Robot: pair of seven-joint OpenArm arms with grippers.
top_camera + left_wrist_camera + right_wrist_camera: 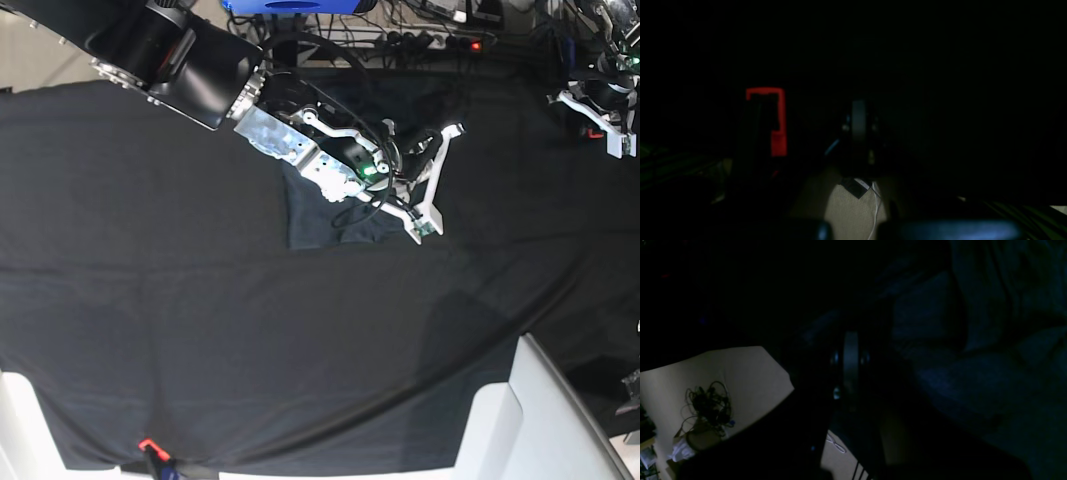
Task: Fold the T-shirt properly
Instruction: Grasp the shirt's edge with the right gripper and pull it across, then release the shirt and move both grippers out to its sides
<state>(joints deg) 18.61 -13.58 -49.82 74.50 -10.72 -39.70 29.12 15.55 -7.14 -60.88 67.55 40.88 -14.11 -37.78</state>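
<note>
Bench point(120, 330) is draped in a black tablecloth point(200, 370) that covers nearly the whole base view; cables and a power strip point(420, 40) run along the far edge. Right arm point(190, 60) reaches in from the far corner on the view's left, its right hand point(428, 190) hanging over the middle with fingers together, the T-shirt's edge between them. T-shirt point(325, 215) lies on the cloth mid-bench, folded into a compact dark block, partly under that arm. Left hand point(600, 105) sits at the far edge on the view's right, well apart from the shirt, also closed but empty. Both wrist views are almost black; right wrist probably shows bluish shirt folds point(990, 350).
</note>
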